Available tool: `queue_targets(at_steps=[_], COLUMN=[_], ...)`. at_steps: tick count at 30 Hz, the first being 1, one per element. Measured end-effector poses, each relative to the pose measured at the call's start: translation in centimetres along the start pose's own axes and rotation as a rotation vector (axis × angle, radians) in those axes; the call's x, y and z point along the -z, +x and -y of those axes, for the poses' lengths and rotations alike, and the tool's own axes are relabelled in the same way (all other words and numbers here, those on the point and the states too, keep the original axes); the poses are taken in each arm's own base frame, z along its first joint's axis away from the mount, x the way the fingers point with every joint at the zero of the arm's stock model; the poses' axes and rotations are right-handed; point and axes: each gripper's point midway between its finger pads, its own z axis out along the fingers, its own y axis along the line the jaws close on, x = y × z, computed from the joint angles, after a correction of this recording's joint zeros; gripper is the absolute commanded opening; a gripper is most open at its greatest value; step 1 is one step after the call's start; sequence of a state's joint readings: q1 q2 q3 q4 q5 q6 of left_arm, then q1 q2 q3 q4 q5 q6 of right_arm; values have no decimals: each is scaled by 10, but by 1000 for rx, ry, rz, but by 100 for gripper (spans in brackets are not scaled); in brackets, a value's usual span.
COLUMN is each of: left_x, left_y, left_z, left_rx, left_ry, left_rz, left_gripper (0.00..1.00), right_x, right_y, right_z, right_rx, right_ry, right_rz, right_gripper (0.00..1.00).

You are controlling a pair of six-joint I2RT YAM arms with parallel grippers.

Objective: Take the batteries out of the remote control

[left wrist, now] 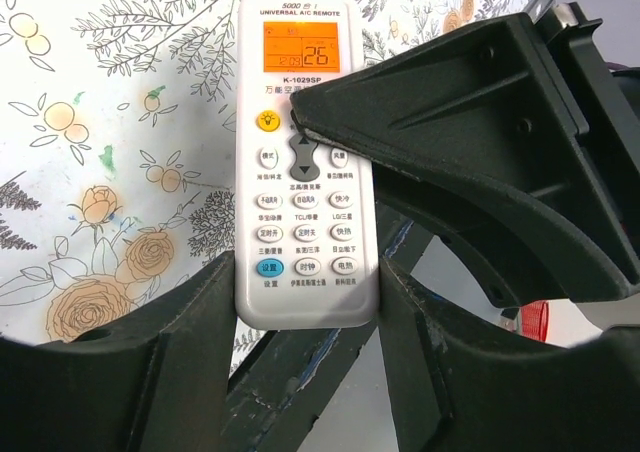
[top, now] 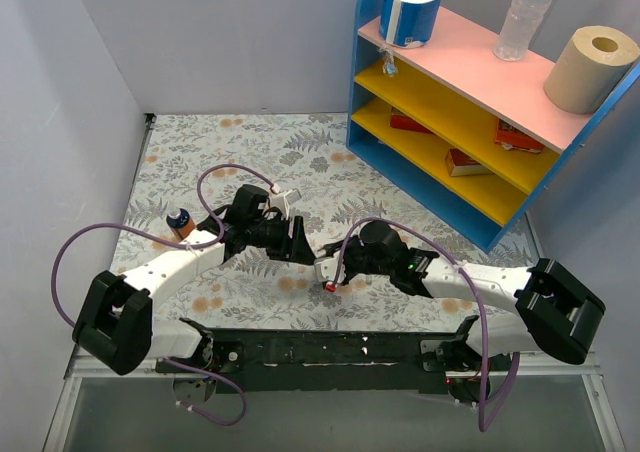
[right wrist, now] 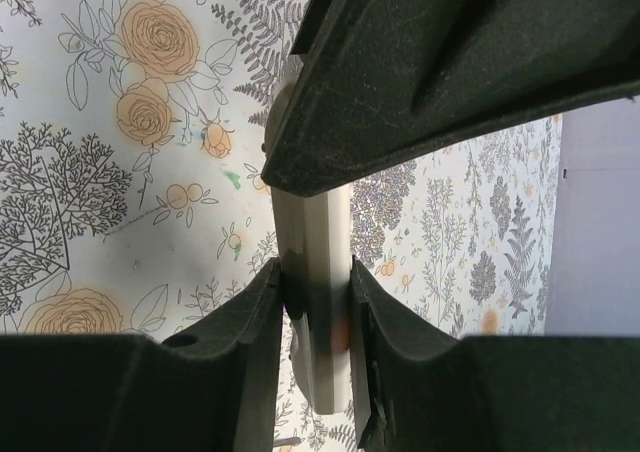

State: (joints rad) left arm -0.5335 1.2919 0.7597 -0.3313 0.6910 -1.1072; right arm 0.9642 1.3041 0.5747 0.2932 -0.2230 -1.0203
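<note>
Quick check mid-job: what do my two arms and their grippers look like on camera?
Both arms have white links with bulky black joint housings: left arm, right arm. A looping purple cable runs along each. The left gripper and right gripper have matte black, wedge-shaped fingers.

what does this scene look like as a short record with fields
remote: white face toward the left wrist camera, display lit orange, held by both grippers
left gripper: shut on the remote's button end, one finger on each long edge
right gripper: shut on the remote, seen edge-on between its fingers
batteries: not visible, the remote's back is hidden
table: covered in a floral print
shelf: far right, holding paper rolls and a bottle
</note>
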Motion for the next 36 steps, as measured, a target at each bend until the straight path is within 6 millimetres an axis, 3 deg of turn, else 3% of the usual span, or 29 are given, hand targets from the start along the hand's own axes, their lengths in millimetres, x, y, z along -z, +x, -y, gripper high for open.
queue_targets(at_steps=[5, 6, 10, 15, 24, 31, 36], left_x=[7, 9, 21, 35, 52, 53, 53], left_y=[-5, -7, -19, -34, -53, -41, -29], left_z=[3, 5, 18, 36, 56, 70, 83], left_rx=[-12, -18, -57, -103, -212, -271, -292], left_ry=[-24, -25, -13, 21, 40, 130, 226], left_rz=[39, 54, 132, 224, 302, 243, 186], left_gripper=[61, 69, 76, 79, 76, 78, 78], right_x=[0, 0, 0, 3, 21, 40, 47], right_y=[-5, -7, -13, -19, -48, -62, -54], right_z=[2, 4, 1, -10, -9, -16, -19], right_rx=[-36, -51, -147, -275, -585, -650, -686], right_ry=[4, 5, -15, -52, -43, -121, -159], right_rz=[17, 24, 40, 56, 129, 135, 96], right_gripper=[1, 1, 1, 1, 1, 1, 1])
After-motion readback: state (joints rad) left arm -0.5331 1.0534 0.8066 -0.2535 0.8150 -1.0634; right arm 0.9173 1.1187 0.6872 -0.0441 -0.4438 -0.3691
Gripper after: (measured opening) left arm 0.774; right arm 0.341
